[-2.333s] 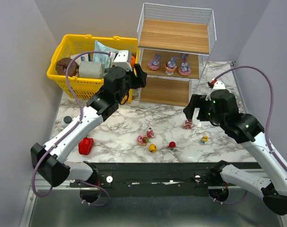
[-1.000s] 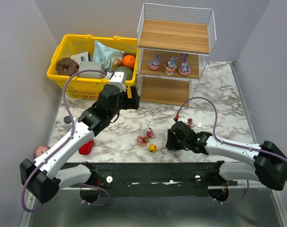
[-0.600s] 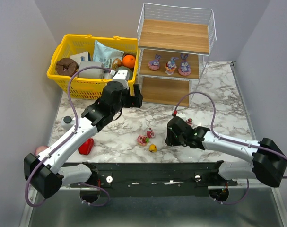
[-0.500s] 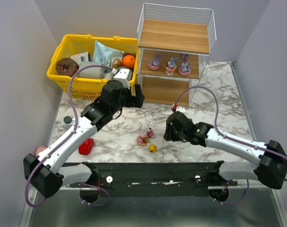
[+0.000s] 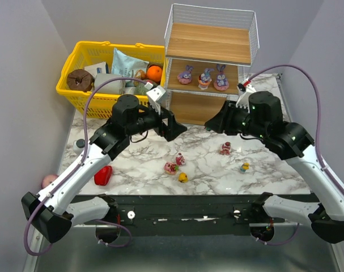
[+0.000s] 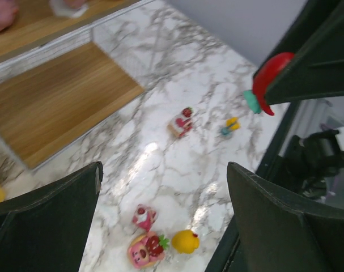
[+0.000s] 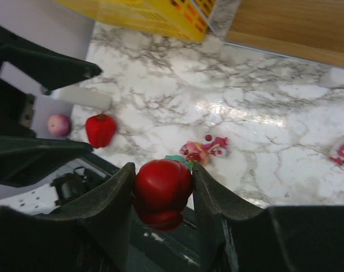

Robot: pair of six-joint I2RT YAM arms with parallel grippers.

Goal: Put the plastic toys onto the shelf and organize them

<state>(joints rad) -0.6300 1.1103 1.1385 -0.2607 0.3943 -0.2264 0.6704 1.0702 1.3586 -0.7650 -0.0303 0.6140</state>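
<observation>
The marble table [image 5: 217, 173] carried a yellow basket [image 5: 75, 97] at its far left and, just beside it, a wire-sided shelf [image 5: 208, 42] with three wooden boards. Three small purple-pink figures [image 5: 205, 78] stood in a row on the shelf's middle board. Near the table's middle lay a pink doll [image 5: 180, 159], a round pink toy [image 5: 170, 168] and a yellow toy [image 5: 183, 177], close together. Further right lay a red-pink toy [image 5: 225, 148] and, nearer the front, a small yellow-and-blue toy [image 5: 245, 168]. A red pepper [image 5: 103, 175] lay at the front left.
</observation>
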